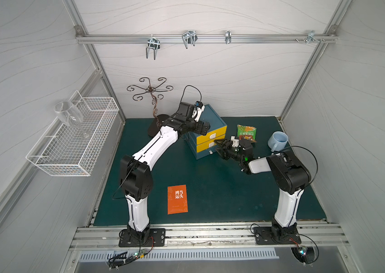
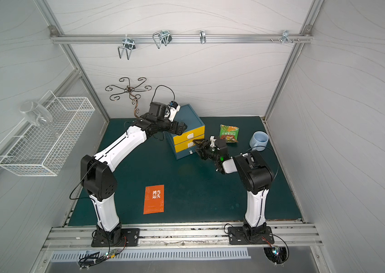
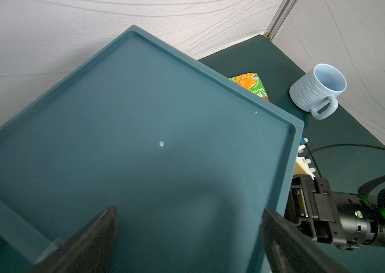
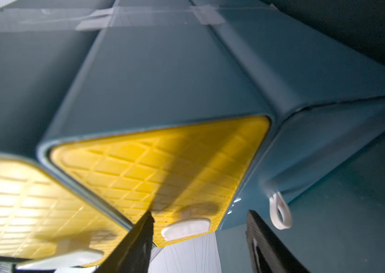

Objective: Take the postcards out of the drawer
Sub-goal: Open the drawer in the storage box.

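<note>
The blue cabinet (image 1: 210,115) stands at the back of the mat with two yellow drawers, both pushed in. My right gripper (image 1: 218,146) (image 4: 199,212) is open at the lower drawer (image 4: 163,170), its fingers on either side of the white handle (image 4: 186,228) and apart from it. My left gripper (image 3: 189,210) is open and empty over the cabinet top (image 3: 139,118), near its front edge. One orange postcard (image 1: 177,199) (image 2: 153,199) lies flat on the mat near the front. Any postcards inside the drawer are hidden.
A green snack packet (image 1: 246,132) and a pale blue mug (image 1: 277,141) sit right of the cabinet. A dark metal stand (image 1: 150,89) rises behind my left arm. A wire basket (image 1: 75,151) with a wine glass (image 1: 68,115) hangs on the left wall.
</note>
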